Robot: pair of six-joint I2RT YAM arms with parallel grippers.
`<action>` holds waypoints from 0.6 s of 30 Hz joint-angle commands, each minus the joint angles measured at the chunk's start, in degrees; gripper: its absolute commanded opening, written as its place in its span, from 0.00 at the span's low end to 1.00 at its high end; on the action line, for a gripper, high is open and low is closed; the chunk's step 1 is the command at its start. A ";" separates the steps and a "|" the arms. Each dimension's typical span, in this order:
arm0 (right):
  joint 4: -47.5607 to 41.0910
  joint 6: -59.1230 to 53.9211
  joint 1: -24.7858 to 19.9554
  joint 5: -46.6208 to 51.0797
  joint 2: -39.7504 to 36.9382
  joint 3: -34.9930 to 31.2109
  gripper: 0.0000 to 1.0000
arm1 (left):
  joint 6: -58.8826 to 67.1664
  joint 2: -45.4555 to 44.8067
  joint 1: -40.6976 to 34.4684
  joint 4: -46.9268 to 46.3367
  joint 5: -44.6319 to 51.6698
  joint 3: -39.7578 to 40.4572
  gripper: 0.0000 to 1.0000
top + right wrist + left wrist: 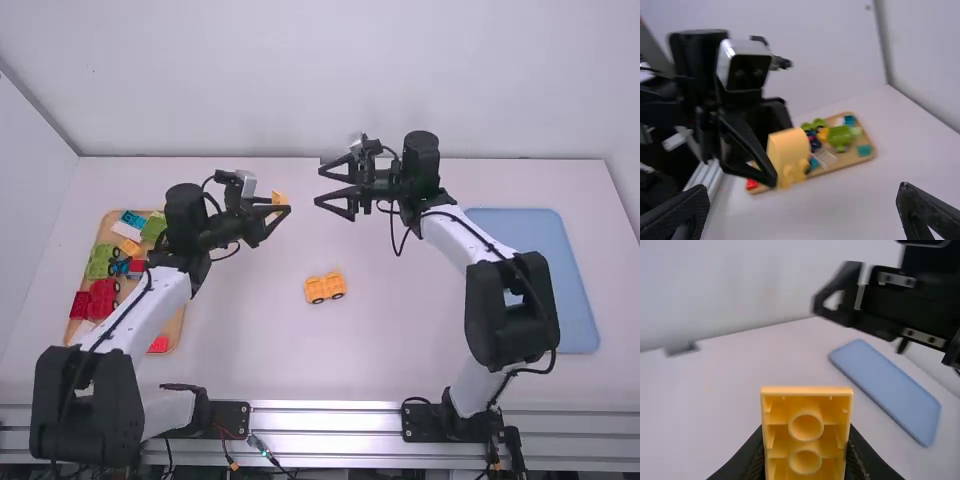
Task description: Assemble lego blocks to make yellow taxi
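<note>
Robot arms (515, 300) flank a white table (400, 340), blue tray (560, 260) on the right, wooden tray (174, 328) of colored blocks (102, 262) on the left. Right gripper (320, 186), fingers apart, faces left gripper (287, 209) above the table. Between the arms sits a yellow wheeled base (325, 289); a yellow block (806, 440) is clamped in the left gripper.

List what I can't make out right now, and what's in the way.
- Fingertip contact of the left tool, left wrist view: hidden behind the yellow block.
- Yellow block's near end, left wrist view: cut off by the bottom edge.
- Far-side wheels of the yellow wheeled block, high view: its own body hides them.
- Part of the wooden tray, high view: under the left arm.
</note>
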 commanded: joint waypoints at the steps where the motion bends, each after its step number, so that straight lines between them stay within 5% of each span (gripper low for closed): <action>1: 3.58 6.99 0.37 -8.11 1.25 1.55 0.99 | 2.67 3.06 -0.37 3.58 9.27 1.84 0.21; 11: 6.86 9.18 0.48 -13.07 1.88 1.55 0.99 | -1.22 14.73 -0.37 15.15 25.66 7.48 0.15; 18: 2.86 8.11 0.87 -6.25 1.88 1.55 1.00 | -1.20 15.52 -0.76 15.56 26.97 8.61 0.12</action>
